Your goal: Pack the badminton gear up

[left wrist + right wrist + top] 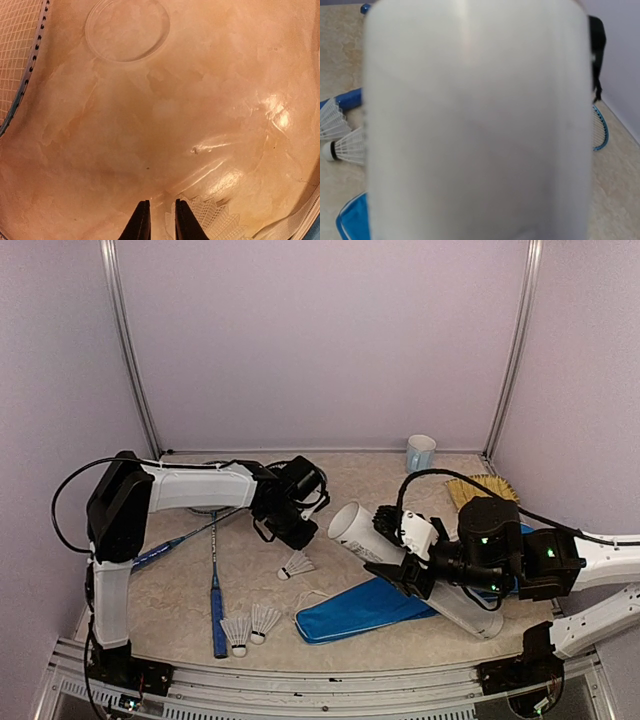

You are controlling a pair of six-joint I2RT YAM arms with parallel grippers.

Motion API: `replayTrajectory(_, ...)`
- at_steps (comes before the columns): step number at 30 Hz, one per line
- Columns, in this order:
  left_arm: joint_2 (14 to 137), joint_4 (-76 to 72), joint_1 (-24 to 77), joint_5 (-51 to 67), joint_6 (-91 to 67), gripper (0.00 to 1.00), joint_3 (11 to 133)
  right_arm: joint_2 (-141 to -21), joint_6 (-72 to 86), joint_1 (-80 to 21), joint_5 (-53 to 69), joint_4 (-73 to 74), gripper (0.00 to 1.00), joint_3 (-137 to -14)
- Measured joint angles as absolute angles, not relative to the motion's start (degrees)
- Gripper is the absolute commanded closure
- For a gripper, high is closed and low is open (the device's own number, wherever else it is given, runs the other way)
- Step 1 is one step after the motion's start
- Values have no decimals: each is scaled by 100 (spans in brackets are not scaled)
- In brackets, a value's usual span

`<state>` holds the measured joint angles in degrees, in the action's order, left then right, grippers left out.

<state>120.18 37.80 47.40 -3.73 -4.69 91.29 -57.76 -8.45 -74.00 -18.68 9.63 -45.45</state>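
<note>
Top external, right end effector clasping white tube, blue cover beneath

Even, soft light overall — glare on the table, tube blurred close-up.

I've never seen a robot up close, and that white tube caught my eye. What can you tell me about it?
The white tube is a long, printed cylinder, matte like cardboard or plastic. It sits tilted: its open round mouth is raised, its lower end is down by the blue cover. The right gripper clasps it around the middle. In the right wrist view it fills the frame, blurred.
</note>
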Motion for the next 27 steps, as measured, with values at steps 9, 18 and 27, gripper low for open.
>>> replayTrajectory(9,11378,3782,4663,-449,-497,100,8591,-5739,-847,-7400,-1892,958,71,-4521)
replayTrajectory(18,10335,3487,4477,-226,-565,38,8077,-5688,-847,-7400,-1914,956,71,-4438)
replayTrajectory(27,10617,3566,5192,-117,-325,36,8429,-5666,-847,-7400,-1883,932,71,-4418)
